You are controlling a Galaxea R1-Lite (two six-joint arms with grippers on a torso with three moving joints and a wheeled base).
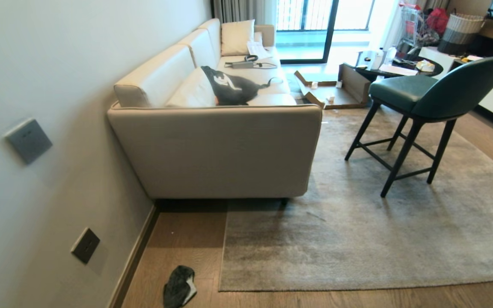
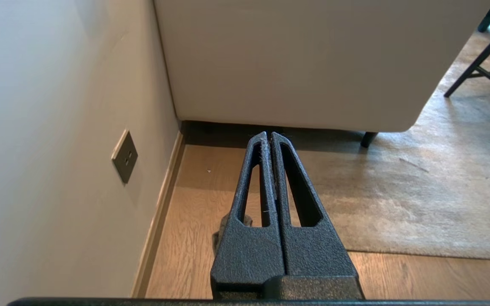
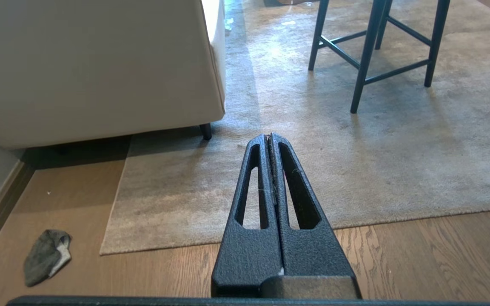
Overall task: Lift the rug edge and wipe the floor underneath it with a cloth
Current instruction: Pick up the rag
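Observation:
A large grey-beige rug lies flat, and the rug edge (image 1: 315, 288) with its corner (image 3: 102, 253) runs along the wood floor (image 1: 178, 239). The small dark grey cloth (image 1: 179, 285) with a white underside lies crumpled on the planks near the wall, left of the rug corner; the right wrist view shows the cloth (image 3: 47, 261) too. My left gripper (image 2: 269, 135) hangs shut and empty above the floor strip between wall and rug, mostly hiding the cloth (image 2: 217, 231). My right gripper (image 3: 269, 136) is shut and empty over the rug's near part. Neither arm appears in the head view.
A beige sofa (image 1: 216, 149) stands on the rug's far left, against the wall (image 1: 37, 171) with its baseboard (image 1: 133, 261). A dark green stool (image 1: 422, 102) on black legs stands on the rug to the right. Cardboard pieces (image 1: 328, 92) lie beyond.

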